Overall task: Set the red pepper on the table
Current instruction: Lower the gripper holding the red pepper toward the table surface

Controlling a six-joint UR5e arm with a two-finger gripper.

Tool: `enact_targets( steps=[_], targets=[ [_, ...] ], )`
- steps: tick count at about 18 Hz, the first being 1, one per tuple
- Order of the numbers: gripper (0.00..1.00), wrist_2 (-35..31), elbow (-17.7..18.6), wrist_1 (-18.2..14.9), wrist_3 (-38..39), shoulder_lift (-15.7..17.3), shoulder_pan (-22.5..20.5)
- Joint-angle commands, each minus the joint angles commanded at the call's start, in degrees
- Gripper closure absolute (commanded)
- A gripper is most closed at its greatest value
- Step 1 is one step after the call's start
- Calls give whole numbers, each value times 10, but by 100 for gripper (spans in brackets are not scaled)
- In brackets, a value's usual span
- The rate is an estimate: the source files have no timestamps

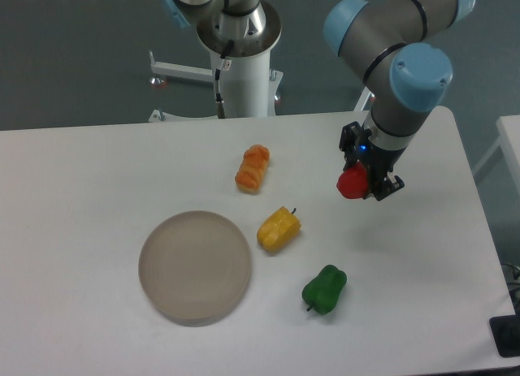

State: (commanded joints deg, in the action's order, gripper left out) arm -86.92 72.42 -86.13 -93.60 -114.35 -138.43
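Observation:
The red pepper [353, 183] is small, glossy and bright red. My gripper [363, 182] is shut on it and holds it over the right part of the white table [81, 189]. The pepper does not touch the tabletop; it is well above it. The black fingers [380, 186] cover the pepper's right side. The arm comes down from the top right.
An orange-brown, croissant-like roll lies left of the gripper. A yellow pepper [279, 228] lies next to a round grey-beige plate [194, 267]. A green pepper [325, 288] lies toward the front. The arm's white base column [241, 67] stands behind the far edge.

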Motion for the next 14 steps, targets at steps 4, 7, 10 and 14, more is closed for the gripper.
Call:
enact_targets(
  steps=[4,7,10,14],
  targets=[
    [94,0,-3,-1,0,0,-2],
    [94,0,-4,0,-1,-3,-6],
    [94,0,3,5,-4,-13,-21],
    [94,2,55,35,-46,-11,-50]
  ],
)
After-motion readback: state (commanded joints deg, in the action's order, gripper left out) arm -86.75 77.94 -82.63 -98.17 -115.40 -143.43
